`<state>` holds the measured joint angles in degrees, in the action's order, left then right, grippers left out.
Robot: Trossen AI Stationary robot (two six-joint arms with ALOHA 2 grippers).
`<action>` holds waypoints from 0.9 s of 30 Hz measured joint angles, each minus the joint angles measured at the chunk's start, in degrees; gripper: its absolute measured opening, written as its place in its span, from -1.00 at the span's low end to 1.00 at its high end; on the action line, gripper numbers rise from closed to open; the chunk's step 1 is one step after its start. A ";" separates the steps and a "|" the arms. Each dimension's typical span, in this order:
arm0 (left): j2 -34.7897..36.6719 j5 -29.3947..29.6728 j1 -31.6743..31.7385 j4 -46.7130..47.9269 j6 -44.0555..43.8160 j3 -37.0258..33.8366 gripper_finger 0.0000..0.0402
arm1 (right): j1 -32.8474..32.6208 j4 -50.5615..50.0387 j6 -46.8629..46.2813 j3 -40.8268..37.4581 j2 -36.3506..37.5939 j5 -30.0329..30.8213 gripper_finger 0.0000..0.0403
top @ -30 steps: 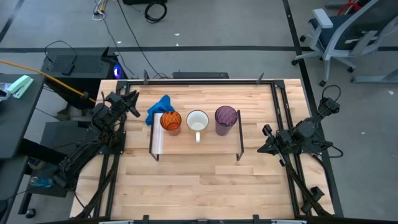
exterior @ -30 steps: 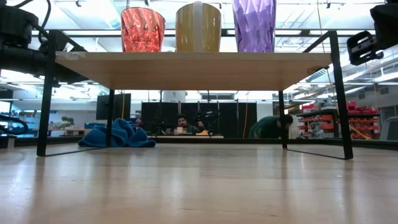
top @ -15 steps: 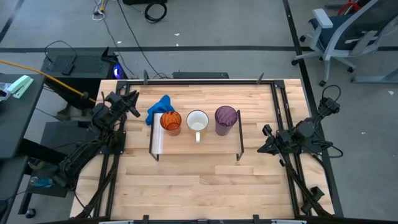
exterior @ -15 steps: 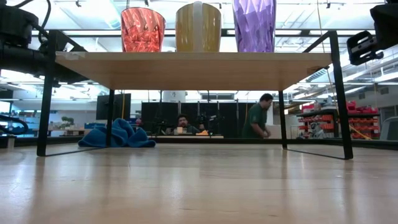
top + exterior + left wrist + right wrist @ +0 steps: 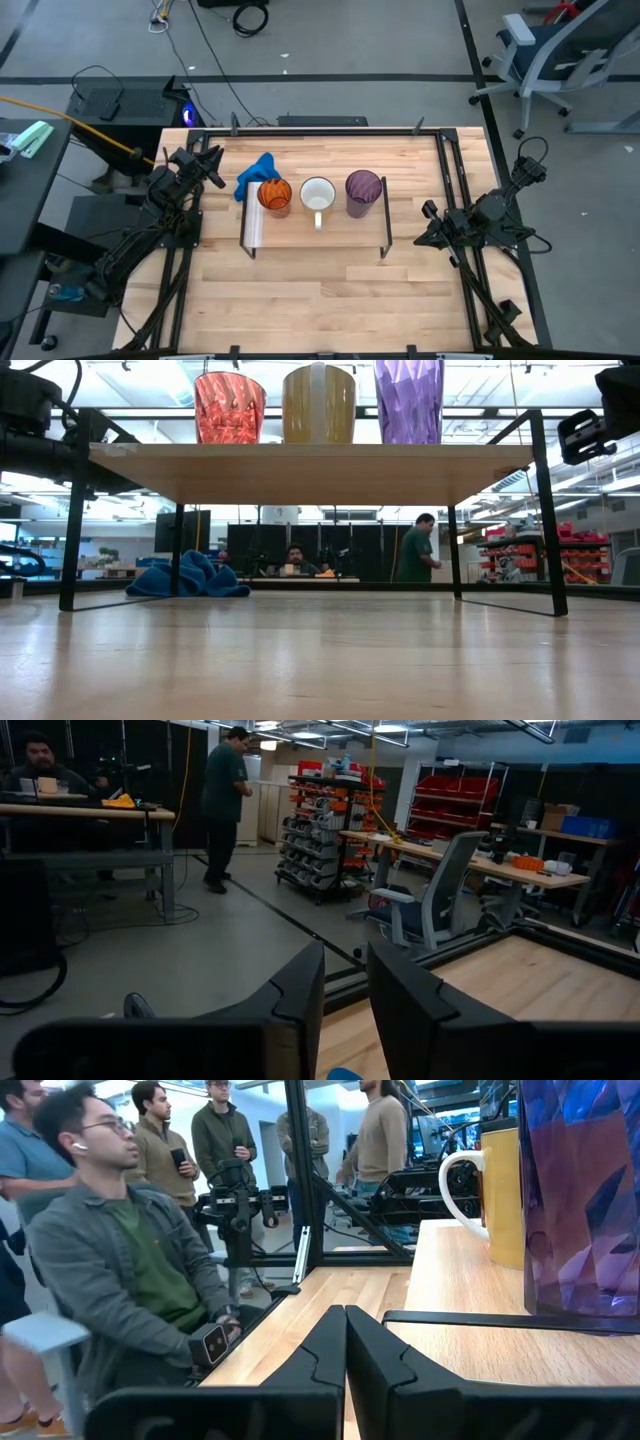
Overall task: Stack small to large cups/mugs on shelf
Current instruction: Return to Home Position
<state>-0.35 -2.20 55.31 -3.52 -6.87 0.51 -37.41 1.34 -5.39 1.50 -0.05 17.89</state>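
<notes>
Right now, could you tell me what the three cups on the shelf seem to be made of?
The small orange faceted cup looks like translucent plastic: light passes through its facets. The tall purple faceted tumbler looks the same. The handled mug, yellow outside and white inside, seems glazed ceramic: opaque, smooth; not certain.

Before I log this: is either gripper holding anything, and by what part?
Nothing is held: the left gripper and the right gripper are both empty.
</notes>
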 joint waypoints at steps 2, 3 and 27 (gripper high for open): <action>-0.01 0.00 0.00 -0.01 0.00 0.00 -0.55 | 0.00 0.00 0.00 0.00 -0.02 0.00 -0.94; -0.01 -0.01 0.00 0.00 0.00 0.00 -0.55 | 0.00 -0.01 -0.02 0.00 0.00 0.00 -0.94; -0.01 -0.01 0.00 0.00 0.00 0.00 -0.58 | 0.00 0.00 0.00 0.00 -0.01 0.00 -0.94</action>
<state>-0.35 -2.21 55.31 -3.52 -6.87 0.51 -37.41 1.34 -5.39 1.50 -0.06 17.89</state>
